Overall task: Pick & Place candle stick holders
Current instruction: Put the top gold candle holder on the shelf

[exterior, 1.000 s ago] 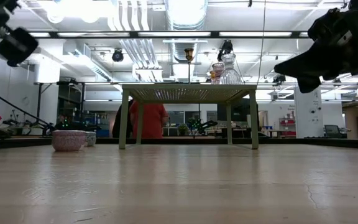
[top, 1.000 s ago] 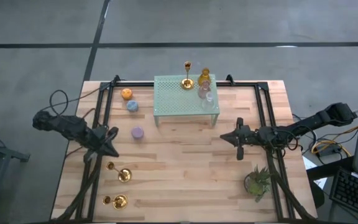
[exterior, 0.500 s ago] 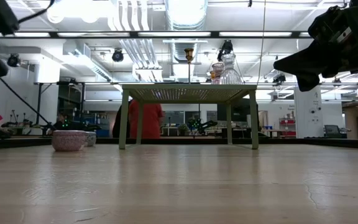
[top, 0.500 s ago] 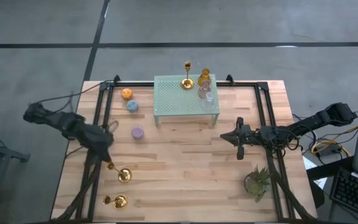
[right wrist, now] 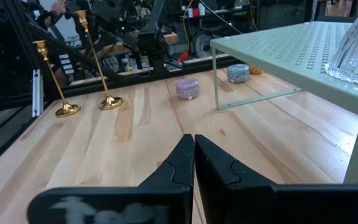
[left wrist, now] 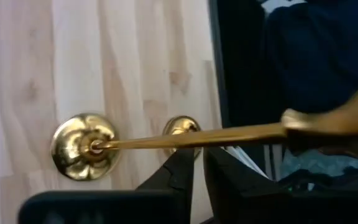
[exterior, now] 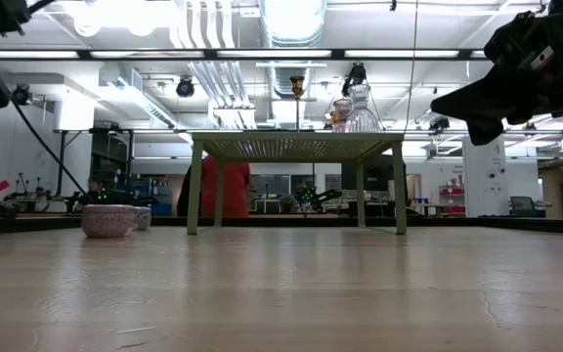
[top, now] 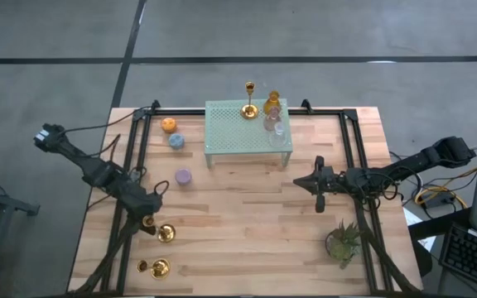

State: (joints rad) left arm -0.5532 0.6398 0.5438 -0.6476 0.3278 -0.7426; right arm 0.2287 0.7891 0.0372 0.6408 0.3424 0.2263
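Two gold stemmed holders stand upright on their round bases near the table's near left corner, one (top: 166, 233) behind the other (top: 160, 266). My left gripper (top: 150, 209) hangs just above the farther one. In the left wrist view my left gripper (left wrist: 197, 155) has only a slit between its fingers, and its tips sit beside the holder's stem (left wrist: 191, 137), above the base (left wrist: 82, 146). My right gripper (top: 298, 182) is shut and empty at mid-right. Orange (top: 168, 125), blue (top: 176, 141) and purple (top: 184, 175) cups rest on the table. A gold holder (top: 249, 108), an amber cup (top: 272, 103) and clear cups (top: 277, 126) stand on the rack.
The pale green mesh rack (top: 247, 124) stands on legs at the far middle. A small green potted plant (top: 343, 240) sits near the near right corner. Black frame rails (top: 131, 157) run along both sides. A person in red (exterior: 228, 186) stands beyond the table.
My left gripper has moved toward the table's near edge and down, from beside the purple cup to just above the farther gold holder on the near left. The arm has stretched out behind it. My right arm has kept still.
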